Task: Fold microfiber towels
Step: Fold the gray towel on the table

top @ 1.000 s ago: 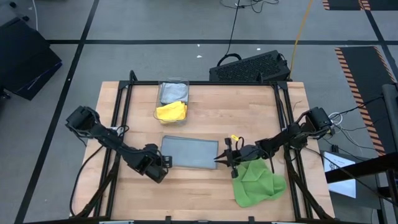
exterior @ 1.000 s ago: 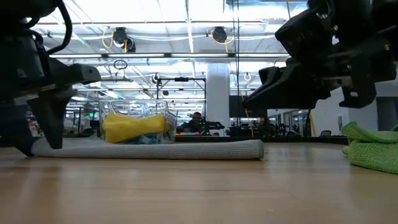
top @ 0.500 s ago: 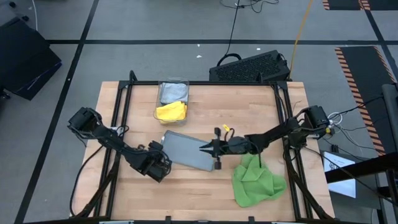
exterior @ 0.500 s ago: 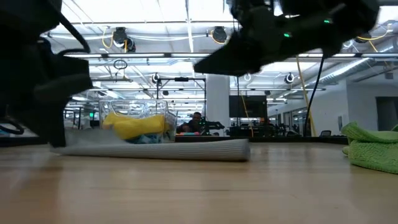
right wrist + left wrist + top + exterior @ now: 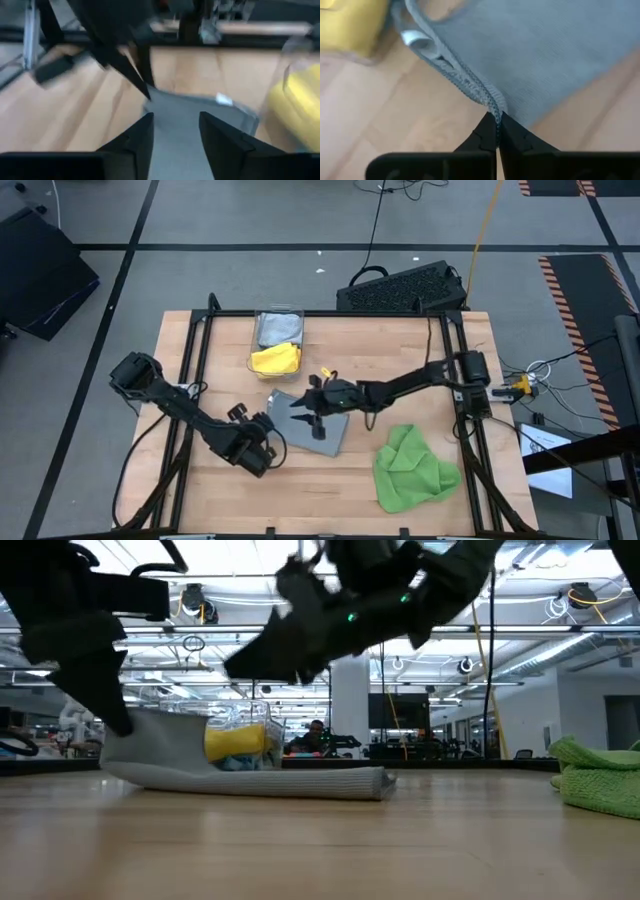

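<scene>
A folded grey microfiber towel (image 5: 312, 423) lies skewed at the table's middle. Its left end (image 5: 150, 735) is raised and the rest lies flat on the wood. My left gripper (image 5: 266, 432) is shut on that end. My right gripper (image 5: 300, 406) hovers open just above the towel's middle, its fingers (image 5: 142, 137) touching nothing. A bright green towel (image 5: 412, 465) lies crumpled at the near right. A yellow towel (image 5: 276, 359) and a grey towel (image 5: 279, 330) sit in the clear bin (image 5: 262, 320) at the back. My left gripper pinches the grey towel's hemmed edge at its near left corner (image 5: 494, 108) between its two shut fingers. Stacked layers of the fold show there, and a white tag (image 5: 415, 38) sticks out farther along the edge. The fingers come slanting down from the near left. That end is lifted while the other end (image 5: 340, 783) stays on the table.
A black case with a handle lies beyond the table's far edge, right of the middle. Black frame rails (image 5: 196, 345) run along the table's left and right sides. Bare wood shows along the near edge and at the far right.
My left gripper has taken hold of the grey towel's left end, rolled its wrist and raised that end off the wood. The towel has turned askew. My right gripper has travelled from the towel's right end toward the table's left, rising above it.
</scene>
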Controlling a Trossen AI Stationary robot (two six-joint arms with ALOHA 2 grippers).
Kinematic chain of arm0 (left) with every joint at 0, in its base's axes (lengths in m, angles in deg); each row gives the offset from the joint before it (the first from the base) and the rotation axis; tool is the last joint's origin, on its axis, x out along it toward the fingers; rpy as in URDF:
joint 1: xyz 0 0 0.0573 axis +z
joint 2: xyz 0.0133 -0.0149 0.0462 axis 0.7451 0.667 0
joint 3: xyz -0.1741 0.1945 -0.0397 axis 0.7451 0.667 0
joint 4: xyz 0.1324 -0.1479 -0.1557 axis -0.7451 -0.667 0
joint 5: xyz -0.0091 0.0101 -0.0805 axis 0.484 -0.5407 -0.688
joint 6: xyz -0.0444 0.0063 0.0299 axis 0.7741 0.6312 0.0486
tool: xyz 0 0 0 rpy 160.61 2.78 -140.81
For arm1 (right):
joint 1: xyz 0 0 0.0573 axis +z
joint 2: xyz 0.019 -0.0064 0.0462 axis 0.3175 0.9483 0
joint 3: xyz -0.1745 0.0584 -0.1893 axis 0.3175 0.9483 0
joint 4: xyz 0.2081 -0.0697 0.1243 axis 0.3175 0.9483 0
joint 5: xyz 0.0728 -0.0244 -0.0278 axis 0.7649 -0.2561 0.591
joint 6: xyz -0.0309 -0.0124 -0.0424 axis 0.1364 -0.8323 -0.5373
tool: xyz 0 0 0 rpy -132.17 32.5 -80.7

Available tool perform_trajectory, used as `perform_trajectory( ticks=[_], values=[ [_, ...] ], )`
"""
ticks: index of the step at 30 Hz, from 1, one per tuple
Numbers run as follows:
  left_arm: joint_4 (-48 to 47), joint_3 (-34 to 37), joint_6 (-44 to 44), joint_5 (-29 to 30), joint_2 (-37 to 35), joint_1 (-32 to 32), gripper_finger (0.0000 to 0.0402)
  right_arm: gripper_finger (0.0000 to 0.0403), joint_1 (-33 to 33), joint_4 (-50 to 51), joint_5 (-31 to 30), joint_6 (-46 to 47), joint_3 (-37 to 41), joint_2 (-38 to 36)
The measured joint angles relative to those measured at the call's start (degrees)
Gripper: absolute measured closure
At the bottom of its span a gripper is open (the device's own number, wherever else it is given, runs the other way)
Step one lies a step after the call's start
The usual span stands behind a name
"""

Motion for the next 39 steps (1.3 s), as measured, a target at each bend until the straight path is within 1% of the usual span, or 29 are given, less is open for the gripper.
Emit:
perform_trajectory(
  ticks=[2,4,8,12,14,18,21,24,28,31,35,39],
  values=[
    [1.7,0.0,-1.7,-0.8,0.0,-0.9,0.04,0.0238,-0.5,2.5,1.2,0.2,-1.1,1.4],
    [3.5,0.0,-4.3,-0.8,0.0,-1.9,0.04,0.0226,-0.6,2.3,1.4,-1.5,-1.3,2.3],
    [6.2,0.0,-8.2,1.3,0.0,-2.9,0.04,0.0211,-0.4,1.1,2.9,-10.4,-1.4,2.9],
    [8.7,0.0,-11.5,2.4,0.0,-3.0,0.04,0.0203,-0.5,1.6,7.0,-18.0,-2.2,2.9],
    [9.1,0.0,-12.9,2.4,0.0,-3.0,0.0401,0.0199,-0.7,4.0,8.6,-22.0,-4.2,2.9],
    [10.2,0.0,-14.8,2.4,0.0,-3.0,0.0401,0.0194,-2.0,12.8,12.1,-31.1,-10.3,3.6],
    [10.3,0.0,-15.4,2.4,0.0,-3.0,0.0401,0.0191,-3.7,17.7,17.2,-33.9,-14.6,4.7],
    [10.6,0.0,-16.2,2.4,0.0,-3.0,0.0401,0.0186,-5.0,18.9,20.4,-36.7,-17.6,6.1],
    [10.8,0.0,-17.6,2.5,0.0,-3.0,0.0401,0.0175,-5.8,19.0,21.3,-41.8,-19.4,9.1],
    [11.2,0.0,-18.6,2.7,0.0,-3.0,0.0401,0.0166,-6.1,19.0,23.3,-43.7,-21.3,11.2],
    [11.4,0.0,-18.8,2.7,0.0,-3.0,0.0401,0.0156,-6.4,21.0,23.7,-46.6,-24.9,13.5],
    [11.4,0.0,-19.0,2.7,0.0,-3.0,0.0401,0.0154,-6.8,25.5,28.1,-50.0,-28.3,15.3]
  ],
)
